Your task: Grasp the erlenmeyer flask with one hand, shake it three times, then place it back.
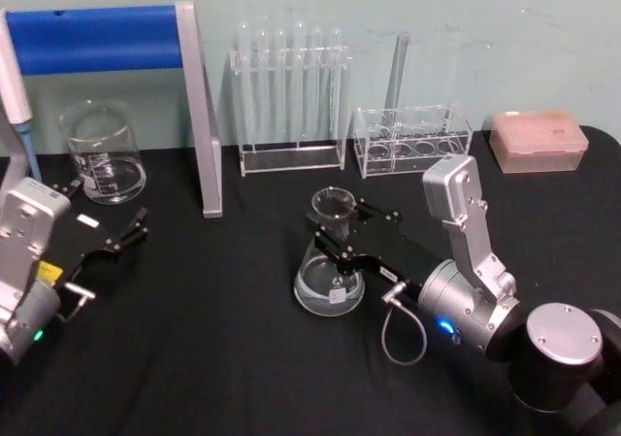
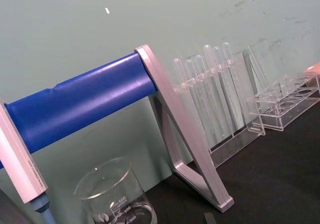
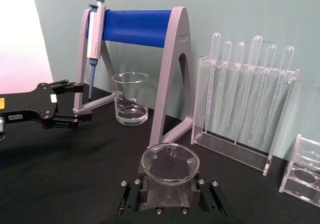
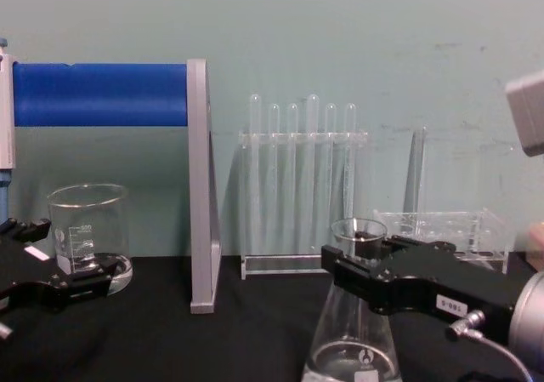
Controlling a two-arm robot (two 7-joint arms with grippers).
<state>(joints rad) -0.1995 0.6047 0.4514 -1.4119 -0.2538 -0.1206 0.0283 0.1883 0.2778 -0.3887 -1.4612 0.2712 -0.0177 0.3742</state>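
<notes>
Right tool (image 1: 325, 237) tight on the neck of the upright erlenmeyer flask (image 1: 330, 285), mouth straight up.

Left arm: low at the left side of the desk, wrist bent inward | left tool (image 1: 109, 208): jaws spread wide, holding nothing | right arm: reaches in from the right, forearm low | right tool (image 1: 337, 224): level, at the neck of the erlenmeyer flask (image 1: 328, 285)
</notes>
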